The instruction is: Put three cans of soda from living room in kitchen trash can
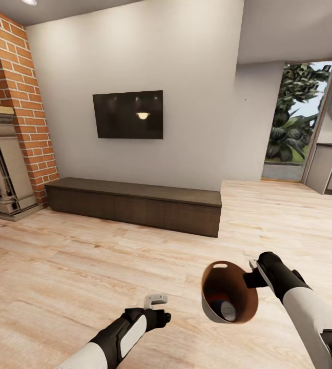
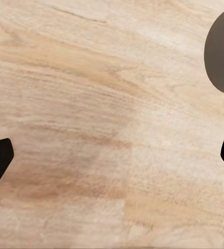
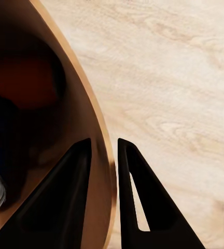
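Living room with pale wood floor [image 1: 84, 266], a wall television [image 1: 128, 114] and a long low cabinet [image 1: 135, 202]. Kitchen cabinets [image 1: 330, 169] show far right. Right gripper [image 3: 104, 155] pinches the tash can [image 1: 214, 307] rim, holding it tilted; left gripper [image 1: 156, 300] hangs spread and empty. Keeping the bin level should stop spills. Inside, one can of soda [image 1: 226, 309] is clear; others are too dark to count.

There was one bin [image 1: 227, 292], with one can [image 1: 228, 310] clearly showing inside it, maybe more underneath but I couldn't tell. Two grippers, left [image 1: 156, 302] and right [image 1: 254, 270]. One TV [image 1: 128, 114], one long bench [image 1: 135, 203], one fireplace [image 1: 2, 164].
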### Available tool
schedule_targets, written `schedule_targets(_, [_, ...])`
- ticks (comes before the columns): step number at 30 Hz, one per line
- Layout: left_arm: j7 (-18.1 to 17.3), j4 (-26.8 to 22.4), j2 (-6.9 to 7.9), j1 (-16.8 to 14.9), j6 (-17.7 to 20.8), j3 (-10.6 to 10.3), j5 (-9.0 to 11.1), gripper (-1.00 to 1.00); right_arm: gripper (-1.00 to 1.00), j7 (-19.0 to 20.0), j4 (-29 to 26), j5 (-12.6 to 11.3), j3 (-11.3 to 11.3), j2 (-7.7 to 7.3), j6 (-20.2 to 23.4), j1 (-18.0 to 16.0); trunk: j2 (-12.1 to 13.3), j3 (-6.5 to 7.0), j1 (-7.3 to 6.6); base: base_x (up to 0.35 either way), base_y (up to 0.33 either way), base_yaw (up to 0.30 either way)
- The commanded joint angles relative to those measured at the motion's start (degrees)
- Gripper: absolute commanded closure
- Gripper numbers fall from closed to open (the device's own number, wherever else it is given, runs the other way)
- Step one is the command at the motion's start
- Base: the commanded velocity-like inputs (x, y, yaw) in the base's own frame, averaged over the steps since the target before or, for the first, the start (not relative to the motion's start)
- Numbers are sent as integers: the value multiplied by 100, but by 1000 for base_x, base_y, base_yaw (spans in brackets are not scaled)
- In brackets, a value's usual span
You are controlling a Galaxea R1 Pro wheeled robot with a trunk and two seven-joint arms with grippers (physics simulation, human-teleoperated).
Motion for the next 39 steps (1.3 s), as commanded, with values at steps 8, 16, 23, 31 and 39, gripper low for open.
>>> schedule_targets(8, [-32, 65, 75, -34, 57, 102, 14, -100, 100, 294, -11, -47, 25, 121, 6, 4, -1, 1, -1, 0, 0, 0])
schedule_targets(16, [-51, 61, 151, -37, 65, 124, 14, -100, 100, 399, -20, -37, 41, 148, 3, 8, -1, 1, -1, 0, 0, 0])
schedule_targets(23, [-53, 61, 153, -32, 59, 125, 14, -100, 100, 403, -21, -36, 52, 156, -3, 8, -1, 1, -1, 0, 0, 0])
schedule_targets(31, [-50, 81, 150, -28, 46, 125, 14, -100, 100, 400, -21, -22, 67, 201, 17, 8, -1, -10, -1, 11, 0, 100])
schedule_targets(39, [-8, 100, 150, -32, 42, 125, 7, -100, 100, 366, -14, 5, 68, 249, 19, 8, -1, -42, -1, 78, 0, 231])
